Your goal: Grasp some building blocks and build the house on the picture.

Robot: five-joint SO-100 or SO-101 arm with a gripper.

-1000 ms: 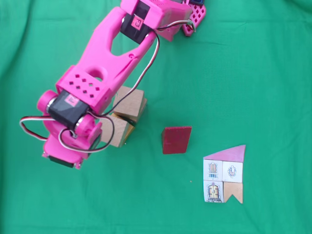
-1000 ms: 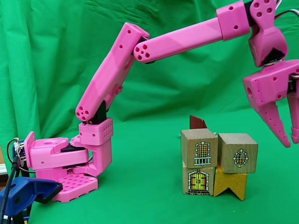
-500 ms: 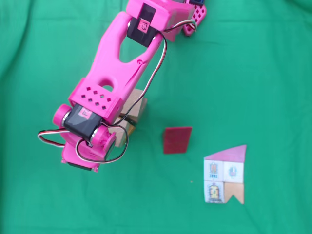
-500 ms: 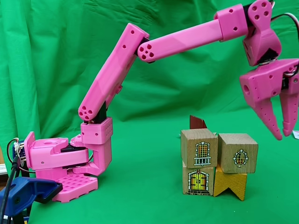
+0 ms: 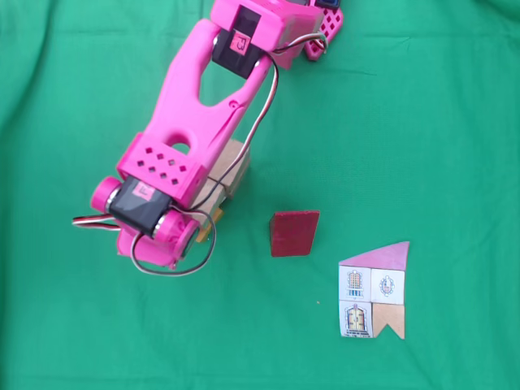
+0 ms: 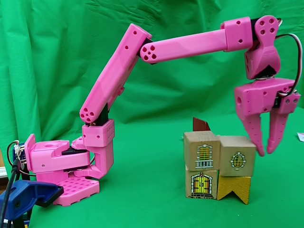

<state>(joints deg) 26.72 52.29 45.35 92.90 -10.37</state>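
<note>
Pink arm: we see the pink printed arm point(image 6: 190, 42) reach from its base point(image 6: 61, 171) over the block stack, with the wrist pointed down.
Claw: we read the gripper point(image 6: 266, 151) as nearly closed, one finger point(image 6: 254, 135) against the outer edge of the upper right cube and nothing pinched between the jaws.
Stack: in the side fixed view four wooden pieces stand two by two; the window cube point(image 6: 202, 151) sits on the door cube point(image 6: 202, 183), and the round-window cube point(image 6: 237, 159) sits on the yellow notched block point(image 6: 233, 187).
Stack from above: in the top fixed view the arm covers most of the stack; tan cube tops point(image 5: 231, 166) show beside it.
Roof block: the dark red slant-topped block point(image 5: 294, 233) lies on the green cloth point(image 5: 439, 122), apart from the stack and near the printed house card point(image 5: 374, 290).
Step in hand: we judge the walls complete and the roof not yet placed; the claw looks set at the round-window cube, either to nudge or to leave it.
Next move: we judge that the arm must lift clear, cross to the red block, close on it and set it atop the two upper cubes without shifting them.
</note>
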